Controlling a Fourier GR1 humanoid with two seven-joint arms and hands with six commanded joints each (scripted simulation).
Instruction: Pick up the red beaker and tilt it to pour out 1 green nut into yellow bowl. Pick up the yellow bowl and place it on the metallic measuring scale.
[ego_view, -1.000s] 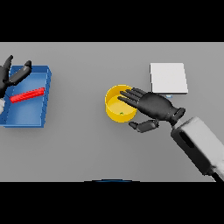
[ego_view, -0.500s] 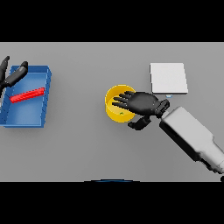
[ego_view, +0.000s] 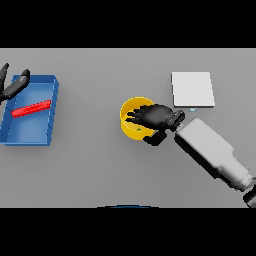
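The yellow bowl (ego_view: 129, 116) stands at the table's middle, and a small green nut (ego_view: 139, 129) shows inside it near the front wall. My right hand (ego_view: 156, 116) lies over the bowl's right half, open, with its fingers spread across the opening and the thumb (ego_view: 154, 139) outside the near right rim. The red beaker (ego_view: 31, 108) lies on its side in the blue tray (ego_view: 52, 114) at the left. At the picture's left edge my left hand (ego_view: 13, 86) hovers open by the tray's far corner. The metallic scale (ego_view: 192, 89) sits to the bowl's far right.
My right forearm (ego_view: 212, 153) slants from the lower right toward the bowl, passing just in front of the scale. Bare grey table (ego_view: 90, 165) lies between the tray and the bowl.
My right hand has slid left, from beside the bowl's right rim to over its opening, fingers reaching further across. The left hand and the beaker have hardly moved.
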